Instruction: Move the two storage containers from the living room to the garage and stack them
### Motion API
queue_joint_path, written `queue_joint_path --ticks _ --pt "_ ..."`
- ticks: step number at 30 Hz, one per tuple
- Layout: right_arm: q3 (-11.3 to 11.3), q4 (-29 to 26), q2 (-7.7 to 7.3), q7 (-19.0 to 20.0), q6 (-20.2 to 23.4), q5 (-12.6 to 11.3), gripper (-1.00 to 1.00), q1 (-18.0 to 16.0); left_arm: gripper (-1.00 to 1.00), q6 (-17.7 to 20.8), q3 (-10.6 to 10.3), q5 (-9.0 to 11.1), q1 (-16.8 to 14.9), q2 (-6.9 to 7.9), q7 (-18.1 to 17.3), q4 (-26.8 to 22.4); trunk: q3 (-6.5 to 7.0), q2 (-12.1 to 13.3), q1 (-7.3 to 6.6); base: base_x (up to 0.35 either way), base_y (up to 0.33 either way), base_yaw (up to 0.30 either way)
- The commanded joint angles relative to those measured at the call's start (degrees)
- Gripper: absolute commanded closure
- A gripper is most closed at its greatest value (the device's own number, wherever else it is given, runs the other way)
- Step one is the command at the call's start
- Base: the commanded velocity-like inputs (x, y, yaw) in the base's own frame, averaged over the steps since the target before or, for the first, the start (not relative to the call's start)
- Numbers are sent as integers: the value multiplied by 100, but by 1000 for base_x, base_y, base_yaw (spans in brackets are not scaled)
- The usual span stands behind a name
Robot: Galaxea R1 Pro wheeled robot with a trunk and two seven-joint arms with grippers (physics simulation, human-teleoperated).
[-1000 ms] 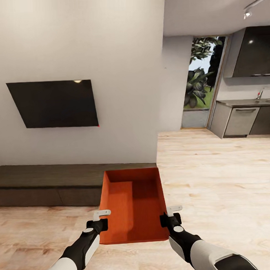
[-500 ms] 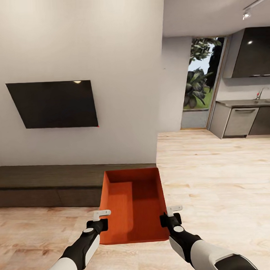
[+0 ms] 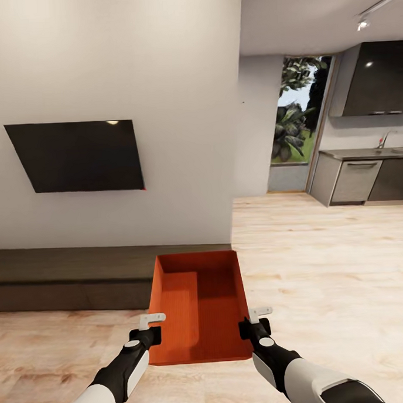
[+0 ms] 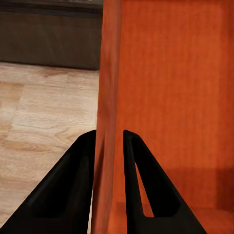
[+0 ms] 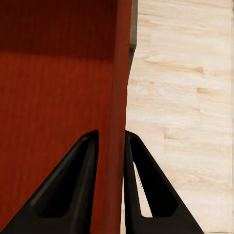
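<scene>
You hold the orange-red rectangular topless bin (image 3: 197, 307) | left gripper (image 3: 149, 328) clamps its left wall | right gripper (image 3: 254, 320) clamps its right wall

both arms have white forearm shells and black glossy wrists with a small grey round disc; the left gripper (image 3: 149, 328) and right gripper (image 3: 257, 321) carry pale grey brackets and black tapered fingers (image 4: 73, 185)

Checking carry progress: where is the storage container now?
In the head view, the storage container sits low-centre, held between left hand and right hand, before the dark bench.
</scene>
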Motion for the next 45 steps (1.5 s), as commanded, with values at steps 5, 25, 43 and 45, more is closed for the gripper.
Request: queue_joint_path --ticks 5,25,43,45 --pt "-133 28 -85 -242 -30 -119 100 -5 100 -47 6 -56 -5 10 277 -33 -10 -9 2 0 0 -282" --pt "-133 60 -71 -236 -29 -119 100 -5 100 -47 6 -56 -5 -2 277 -15 50 -9 2 0 0 -89" --pt "-133 74 -72 -235 -30 -119 100 -5 100 -47 6 -56 -5 -4 277 20 211 -9 2 0 0 0" --pt "-133 74 -72 -237 -30 -119 100 -5 100 -47 6 -56 -4 -5 277 20 229 -9 2 0 0 0"
